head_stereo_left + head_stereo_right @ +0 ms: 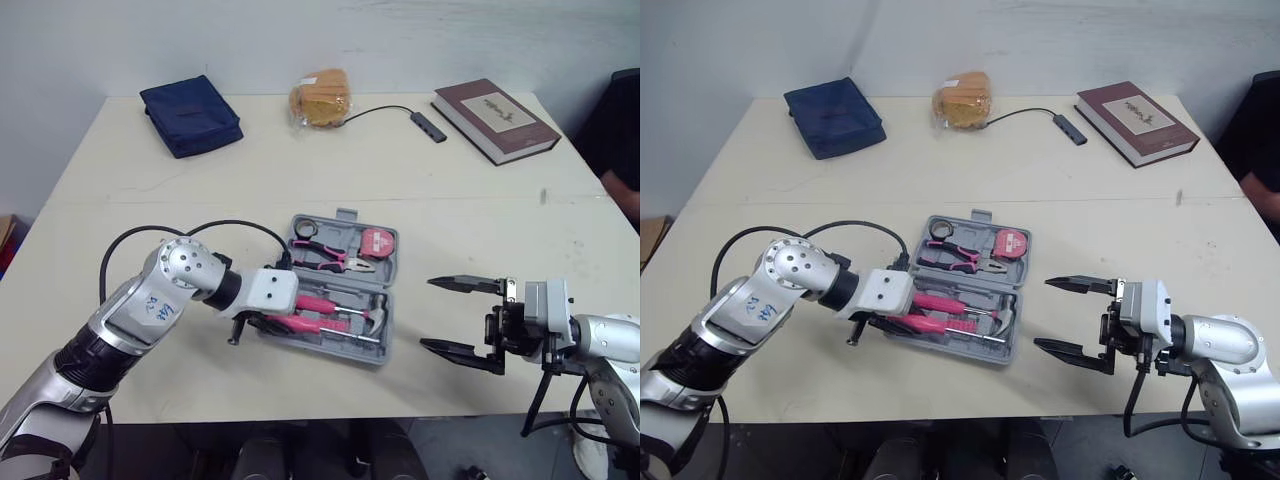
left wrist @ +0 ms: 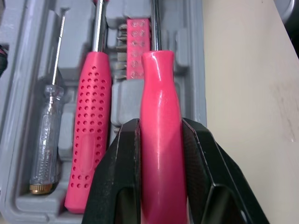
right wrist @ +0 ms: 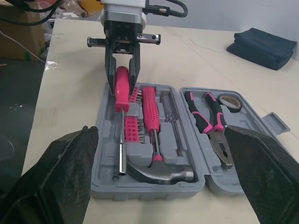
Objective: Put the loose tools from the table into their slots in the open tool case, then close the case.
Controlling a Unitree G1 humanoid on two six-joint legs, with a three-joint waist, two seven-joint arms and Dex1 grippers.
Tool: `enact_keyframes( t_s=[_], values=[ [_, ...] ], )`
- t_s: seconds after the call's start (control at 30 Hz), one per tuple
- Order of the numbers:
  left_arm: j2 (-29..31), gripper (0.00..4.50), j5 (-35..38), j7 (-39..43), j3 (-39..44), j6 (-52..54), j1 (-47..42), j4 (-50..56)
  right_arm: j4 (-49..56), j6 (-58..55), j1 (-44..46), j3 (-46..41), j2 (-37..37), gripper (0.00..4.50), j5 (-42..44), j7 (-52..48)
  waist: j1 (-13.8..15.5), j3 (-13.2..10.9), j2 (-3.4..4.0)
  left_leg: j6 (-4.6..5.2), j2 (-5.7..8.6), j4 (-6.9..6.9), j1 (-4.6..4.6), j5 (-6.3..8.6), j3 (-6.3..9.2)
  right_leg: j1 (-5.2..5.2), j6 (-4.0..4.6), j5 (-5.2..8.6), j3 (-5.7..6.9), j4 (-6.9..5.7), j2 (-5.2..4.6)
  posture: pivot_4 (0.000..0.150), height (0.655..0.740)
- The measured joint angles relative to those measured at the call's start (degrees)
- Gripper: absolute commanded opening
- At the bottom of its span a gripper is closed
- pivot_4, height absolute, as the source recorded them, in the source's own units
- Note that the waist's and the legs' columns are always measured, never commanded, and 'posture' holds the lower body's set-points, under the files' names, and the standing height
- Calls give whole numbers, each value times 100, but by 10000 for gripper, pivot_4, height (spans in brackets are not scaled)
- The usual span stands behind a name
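Pink gloss plastic is what my left gripper [image 3: 124, 91] is clamped on: the smooth handle of the steel-shafted pink screwdriver [image 2: 161, 93], held low over the long slot along the 6 o'clock side of the open grey moulded-plastic tool case [image 3: 149, 189]. The arm reaches in from 9 o'clock, in line with that slot, which I judge is why the wrist lies so flat. The tip end looks down in its recess; whether the handle end is seated I cannot tell. Just beside it toward 12 o'clock lies the dotted pink hammer [image 2: 88, 130], then the clear-handled screwdriver [image 2: 44, 135], so one finger has little room to spread and the other must clear the case wall; I would let go gently. My right gripper [image 1: 430, 314] is spread wide and empty at 3 o'clock of the case, apart from it, low over the cream table [image 1: 480, 200]; I judge it waits to steady or fold the case. The table edge runs near the case at 6 o'clock. Toward 12 o'clock there is open room before the navy fabric pouch [image 1: 190, 115] at 11, the bagged bread [image 1: 320, 97] at 12 and the maroon hardback book [image 1: 495, 120] at 1; closing should not be crowded.
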State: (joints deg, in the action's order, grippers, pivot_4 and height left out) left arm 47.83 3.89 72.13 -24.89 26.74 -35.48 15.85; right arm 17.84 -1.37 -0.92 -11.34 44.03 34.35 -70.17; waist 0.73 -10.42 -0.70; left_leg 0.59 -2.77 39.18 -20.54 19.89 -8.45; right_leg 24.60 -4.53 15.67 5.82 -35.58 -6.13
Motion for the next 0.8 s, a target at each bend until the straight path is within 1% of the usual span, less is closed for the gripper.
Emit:
enact_keyframes(
  t_s=[0.3, 0.37, 0.4, 0.43, 0.47, 0.53, 0.7, 0.8],
  values=[
    [-241, 5436, -165, -66, -44, -172, 40, -92, -1, 30, 8, 5, -164, 45000, -95, 102, 51, 0, 0, 2, 1, 3, 0, 0, 0, -1, 0, 0, 0, -2, 0, 1500, 7400],
    [-265, 16160, -175, -106, -17, -236, 107, -92, 0, 29, 27, 6, -197, 45000, -98, 139, 53, 0, 0, 3, 0, 4, 1, -1, 0, -1, 0, 0, 0, -3, -4, 1500, 7400],
    [-316, 19088, -173, -152, 34, -283, 158, -93, 0, 29, 34, 6, -197, 45000, -106, 152, 53, 0, 0, 4, -1, 4, 1, -1, 1, -3, 0, 0, 0, -4, -6, 1500, 7400],
    [-395, 22956, -167, -194, 83, -338, 199, -93, 0, 29, 35, 7, -198, 45000, -116, 158, 54, 0, 0, 5, -2, 4, 1, -1, 2, -3, 0, 0, 0, -3, -8, 1500, 7400],
    [-488, 27960, -138, -233, 130, -399, 255, -92, -1, 29, 38, 10, -200, 45000, -125, 162, 57, 0, 0, 6, -2, 4, 1, -1, 2, -4, -1, 0, 1, -4, -10, 1500, 7400],
    [-572, 36496, 48, -224, 212, -494, 368, -91, -2, 31, 70, 25, -205, 45000, -130, 162, 59, 0, 0, 7, -3, 4, 1, -2, 2, -4, -2, -1, 1, -4, -11, 1500, 7400],
    [-459, 36496, 501, 91, 567, -804, 652, -94, -22, 45, 184, 34, -207, 45000, -142, 146, 43, 0, 0, 6, -4, 4, 2, -4, 3, -3, -1, -1, 3, -7, -10, 1500, 7400],
    [-555, 36496, 860, 179, 848, -969, 758, -106, -146, 143, 269, 39, -209, 45000, -175, 96, 47, 0, 0, 8, -5, 4, 2, -5, 3, -4, -2, -1, 3, -7, -14, 1500, 7400]
  ],
)
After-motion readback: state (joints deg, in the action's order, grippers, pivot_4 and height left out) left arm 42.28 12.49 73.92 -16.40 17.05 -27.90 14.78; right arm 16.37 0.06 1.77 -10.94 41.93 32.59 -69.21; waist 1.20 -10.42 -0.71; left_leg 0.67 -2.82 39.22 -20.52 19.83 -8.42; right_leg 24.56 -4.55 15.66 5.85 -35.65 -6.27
